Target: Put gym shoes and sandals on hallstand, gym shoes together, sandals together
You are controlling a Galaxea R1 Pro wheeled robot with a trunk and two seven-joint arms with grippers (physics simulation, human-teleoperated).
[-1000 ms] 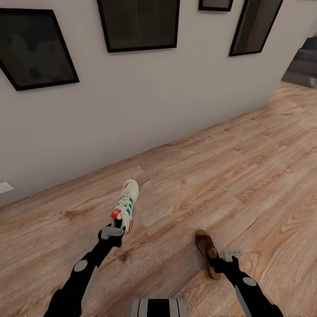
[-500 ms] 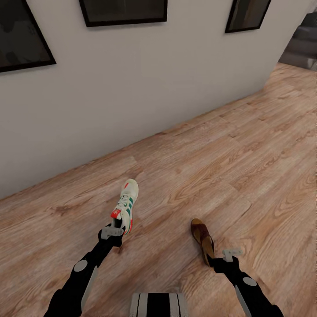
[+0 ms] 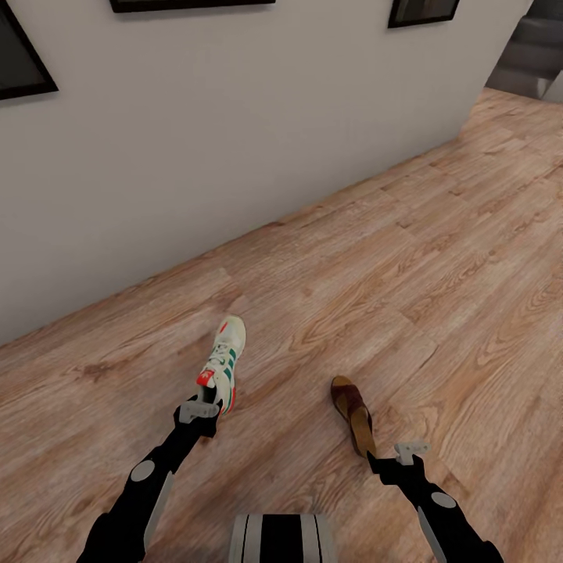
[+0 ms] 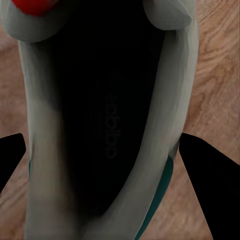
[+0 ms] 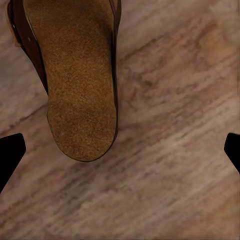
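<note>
Ahead, a plain pale wall (image 3: 234,141) runs from near left to far right, with the lower edges of three dark picture frames (image 3: 191,4) along its top, and at the far right a grey stepped shape (image 3: 536,59) sits where the wall ends. Nothing lies on the corridor floor (image 3: 438,258) between the robot and the wall except the two shoes at the arms. The left gripper (image 3: 199,412) is clenched on the heel of one gym shoe (image 3: 223,363), which points away toward the wall with its green stripes and red tongue patch showing; in the left wrist view the shoe's dark opening (image 4: 107,125) sits between the two black fingertips (image 4: 207,175), its sides right against them. One sandal (image 3: 352,414) lies flat on the floor just beyond the right gripper (image 3: 400,457), toe toward the wall. In the right wrist view its tan insole (image 5: 80,75) lies ahead of the widely parted fingertips (image 5: 10,152), apart from both, so that gripper is released and empty. At the near edge of the head view a striped part of the robot's trunk (image 3: 283,539) shows. Compared with a second ago, the whole view has shifted so the frames sit higher and more floor shows, and the sandal now lies clear of the right gripper, which then reached it.
</note>
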